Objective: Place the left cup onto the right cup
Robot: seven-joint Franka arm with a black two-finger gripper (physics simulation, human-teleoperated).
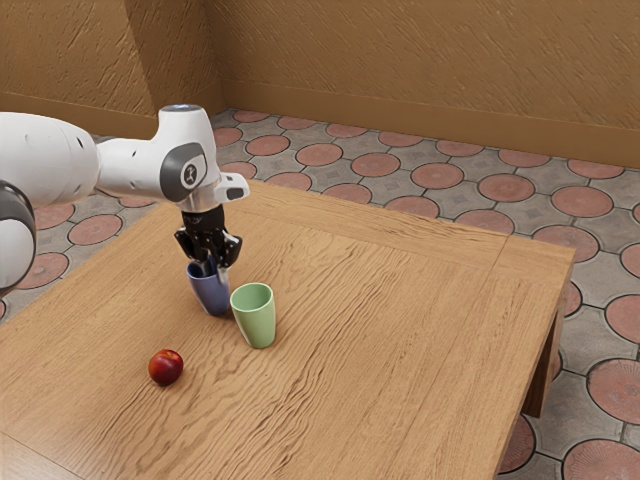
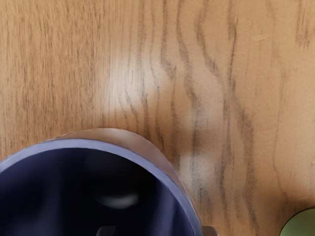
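A dark blue cup (image 1: 210, 291) stands upright on the wooden table (image 1: 400, 300), left of a light green cup (image 1: 254, 314) that almost touches it. My gripper (image 1: 208, 264) is lowered onto the blue cup's rim on the side facing the green cup, one finger inside the cup and one outside. The fingers stand apart and do not clamp the wall, so the gripper is open. In the wrist view the blue cup's (image 2: 93, 191) rim and dark inside lie just under my hand, and an edge of the green cup (image 2: 301, 223) shows beside it.
A red apple (image 1: 166, 366) lies on the table in front of the cups, toward the exterior view's left. Bare wood stretches to the exterior view's right up to the table's edge, with a tiled floor beyond.
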